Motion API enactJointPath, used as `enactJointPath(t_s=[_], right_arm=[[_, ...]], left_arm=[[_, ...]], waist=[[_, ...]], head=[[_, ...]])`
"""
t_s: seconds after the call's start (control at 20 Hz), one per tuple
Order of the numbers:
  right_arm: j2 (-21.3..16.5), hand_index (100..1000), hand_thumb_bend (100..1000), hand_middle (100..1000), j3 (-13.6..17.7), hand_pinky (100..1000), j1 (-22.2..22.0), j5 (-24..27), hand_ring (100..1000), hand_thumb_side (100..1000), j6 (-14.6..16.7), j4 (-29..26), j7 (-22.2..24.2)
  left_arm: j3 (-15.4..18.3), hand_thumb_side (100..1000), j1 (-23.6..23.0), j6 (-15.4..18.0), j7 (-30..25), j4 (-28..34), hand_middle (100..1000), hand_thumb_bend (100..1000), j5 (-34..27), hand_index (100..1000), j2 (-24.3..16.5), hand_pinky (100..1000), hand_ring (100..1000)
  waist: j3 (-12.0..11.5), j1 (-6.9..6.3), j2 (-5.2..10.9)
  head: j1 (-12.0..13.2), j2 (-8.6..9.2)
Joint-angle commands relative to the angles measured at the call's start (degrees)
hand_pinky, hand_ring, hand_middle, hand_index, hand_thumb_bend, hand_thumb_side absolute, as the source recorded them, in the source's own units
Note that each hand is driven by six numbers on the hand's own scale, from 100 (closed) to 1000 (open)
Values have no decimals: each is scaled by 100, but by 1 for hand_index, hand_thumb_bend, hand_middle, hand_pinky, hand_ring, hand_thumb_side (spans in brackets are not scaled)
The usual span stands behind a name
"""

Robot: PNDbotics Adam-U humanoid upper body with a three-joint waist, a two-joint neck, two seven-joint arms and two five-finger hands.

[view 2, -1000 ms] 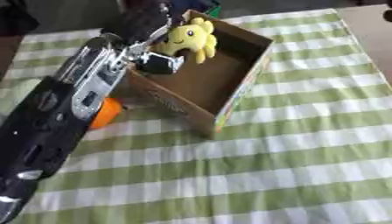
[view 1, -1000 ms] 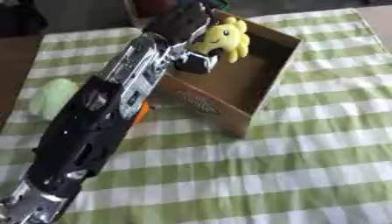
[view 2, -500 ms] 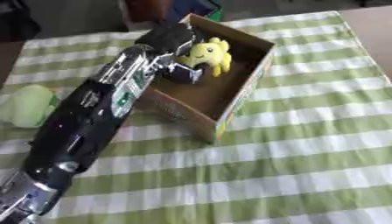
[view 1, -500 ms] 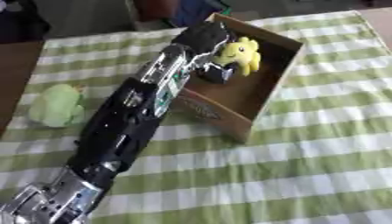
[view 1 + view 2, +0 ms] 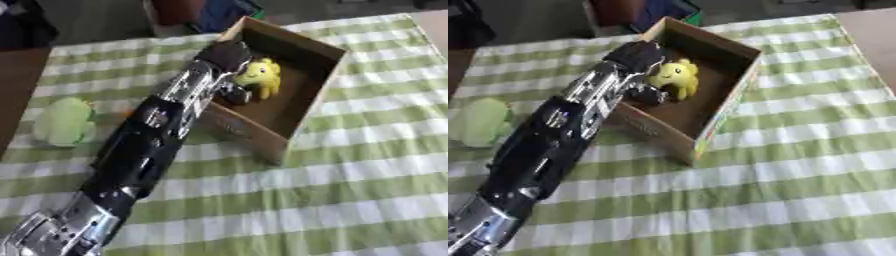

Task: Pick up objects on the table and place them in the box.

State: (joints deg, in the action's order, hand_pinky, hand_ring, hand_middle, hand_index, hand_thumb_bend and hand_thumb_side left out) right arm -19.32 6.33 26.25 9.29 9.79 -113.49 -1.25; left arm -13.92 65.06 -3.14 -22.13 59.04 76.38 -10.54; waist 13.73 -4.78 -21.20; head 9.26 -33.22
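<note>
Box mouth: left robot hand [image 5: 229,89] and arm fill the box's [image 5: 308,102] near-left side; yellow toy [image 5: 261,76] just beside the hand.
Right of hand: box floor bare.
Left of arm: green toy [image 5: 63,121] on tablecloth [image 5: 350,200].

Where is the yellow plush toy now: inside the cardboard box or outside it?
Inside: the yellow plush toy sits between the cardboard box's walls.

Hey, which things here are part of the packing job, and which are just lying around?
Job things: cardboard box; yellow plush toy inside it, at the left hand; pale green soft thing on the cloth.

Just there: green checked tablecloth; blue and dark items beyond the table.
</note>
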Motion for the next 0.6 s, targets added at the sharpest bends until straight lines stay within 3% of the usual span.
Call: enactJointPath(t_s=[0.05, 0.1, 0.15, 0.25, 0.35, 0.6], right_arm=[[-52, 847, 100, 539, 39, 751, 38, 27, 739, 971, 6, -111, 19], [-50, 847, 100, 539, 41, 751, 33, 26, 739, 971, 6, -111, 20], [-48, 847, 100, 539, 42, 751, 27, 25, 739, 972, 5, -111, 20], [-42, 847, 100, 538, 46, 751, 7, 21, 739, 973, -2, -111, 21], [-34, 848, 100, 538, 51, 751, -11, 17, 739, 973, -8, -111, 21], [-62, 847, 100, 539, 67, 750, -17, 4, 739, 968, 2, -111, 6]], left_arm=[[56, 733, 90, -88, 65, 73, 617, 168, 164, 865, -30, 532, 699], [62, 776, 82, -130, 117, 85, 622, 227, 196, 866, -35, 537, 704], [62, 916, 75, -163, 162, 93, 648, 447, 226, 875, -39, 555, 728], [46, 1000, 60, -201, 240, 115, 672, 651, 297, 895, -60, 572, 748], [51, 1000, 40, -253, 324, 145, 685, 807, 363, 908, -72, 577, 757], [100, 1000, -62, -570, 821, 356, 689, 827, 448, 918, -132, 575, 755]], waist=[[6, 59, 107], [4, 59, 106], [1, 60, 105], [-9, 62, 104], [-16, 66, 101], [-56, 98, 112]], head=[[-6, 35], [-10, 35], [-14, 36], [-23, 36], [-27, 39], [-75, -3]])
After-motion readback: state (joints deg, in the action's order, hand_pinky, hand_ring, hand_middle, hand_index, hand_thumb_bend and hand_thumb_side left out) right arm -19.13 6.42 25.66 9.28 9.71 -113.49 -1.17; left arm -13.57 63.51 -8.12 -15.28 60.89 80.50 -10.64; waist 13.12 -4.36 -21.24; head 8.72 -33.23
